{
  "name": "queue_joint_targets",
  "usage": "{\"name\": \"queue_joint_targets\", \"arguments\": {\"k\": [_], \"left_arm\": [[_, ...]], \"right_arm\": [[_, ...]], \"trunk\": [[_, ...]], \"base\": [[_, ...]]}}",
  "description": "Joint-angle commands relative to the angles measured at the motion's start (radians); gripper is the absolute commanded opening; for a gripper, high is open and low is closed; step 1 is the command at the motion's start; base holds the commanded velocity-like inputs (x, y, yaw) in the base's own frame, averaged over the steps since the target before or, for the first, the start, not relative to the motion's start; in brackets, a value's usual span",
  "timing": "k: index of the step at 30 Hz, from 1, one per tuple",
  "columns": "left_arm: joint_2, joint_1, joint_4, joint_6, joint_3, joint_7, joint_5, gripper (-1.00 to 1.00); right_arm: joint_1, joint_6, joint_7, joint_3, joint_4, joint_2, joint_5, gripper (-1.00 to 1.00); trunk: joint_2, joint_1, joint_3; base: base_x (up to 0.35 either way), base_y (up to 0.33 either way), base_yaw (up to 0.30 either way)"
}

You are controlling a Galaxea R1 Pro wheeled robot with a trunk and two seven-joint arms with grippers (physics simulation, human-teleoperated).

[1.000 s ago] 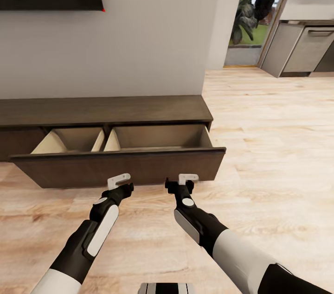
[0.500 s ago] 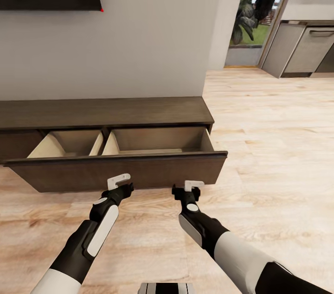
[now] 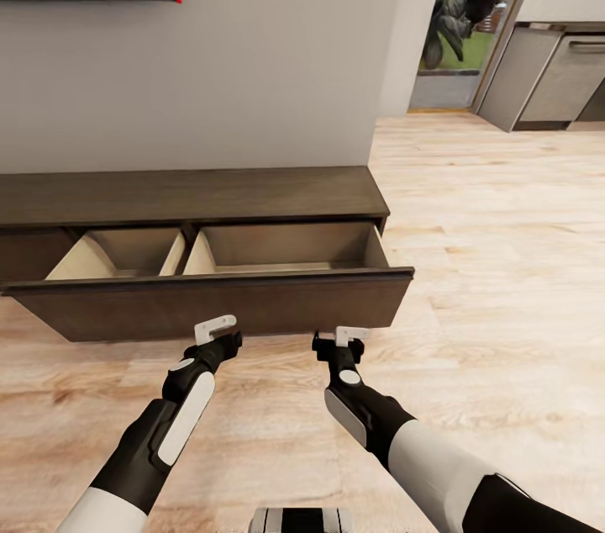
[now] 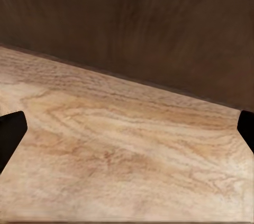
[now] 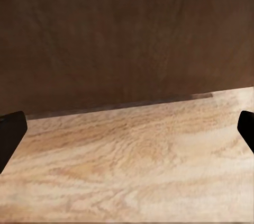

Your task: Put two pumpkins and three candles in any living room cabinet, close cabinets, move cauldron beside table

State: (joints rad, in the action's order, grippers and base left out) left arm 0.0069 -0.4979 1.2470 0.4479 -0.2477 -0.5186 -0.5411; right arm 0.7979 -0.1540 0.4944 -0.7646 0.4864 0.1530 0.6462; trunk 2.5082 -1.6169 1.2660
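Your right gripper (image 3: 339, 337) has shifted rightward beside the cabinet (image 3: 193, 195), whose drawer front (image 3: 210, 306) remains pulled out and looks empty; both it and the left gripper (image 3: 217, 329) are spread, holding nothing, so closing remains.

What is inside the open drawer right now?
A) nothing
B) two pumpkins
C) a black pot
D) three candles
A: the head view shows the drawer pulled out of the cabinet, and the beige compartments that show hold nothing.
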Motion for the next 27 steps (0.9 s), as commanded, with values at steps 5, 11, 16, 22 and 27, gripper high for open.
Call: {"name": "queue_joint_targets", "arguments": {"k": [5,11,16,22,27], "left_arm": [[0.001,-0.001,-0.001,0.001,-0.002,-0.009,-0.008,1.0],[0.002,0.001,-0.004,-0.066,-0.007,-0.009,-0.008,1.0],[-0.002,0.004,-0.006,-0.122,-0.021,-0.008,0.087,1.0],[-0.009,0.005,-0.021,-0.13,-0.026,-0.001,0.139,1.0],[-0.006,0.005,-0.023,-0.147,-0.027,0.001,0.141,1.0]], "right_arm": [[0.001,-0.047,0.006,-0.011,0.0,-0.001,0.006,1.0],[0.001,-0.121,-0.031,-0.014,0.0,-0.001,-0.001,1.0],[0.001,-0.146,-0.069,-0.015,-0.001,0.0,0.001,1.0],[0.001,-0.148,-0.072,-0.015,-0.002,0.0,0.001,1.0],[0.001,-0.148,-0.073,-0.015,-0.002,0.0,0.001,1.0]], "trunk": [[0.001,-0.002,0.016],[0.001,-0.002,0.016],[0.001,-0.002,0.016],[0.001,-0.002,0.016],[0.001,-0.002,0.016]], "base": [[0.0,0.0,0.0],[0.0,0.0,0.0],[0.0,0.0,0.0],[0.081,0.0,0.0],[0.073,0.0,0.0]]}}
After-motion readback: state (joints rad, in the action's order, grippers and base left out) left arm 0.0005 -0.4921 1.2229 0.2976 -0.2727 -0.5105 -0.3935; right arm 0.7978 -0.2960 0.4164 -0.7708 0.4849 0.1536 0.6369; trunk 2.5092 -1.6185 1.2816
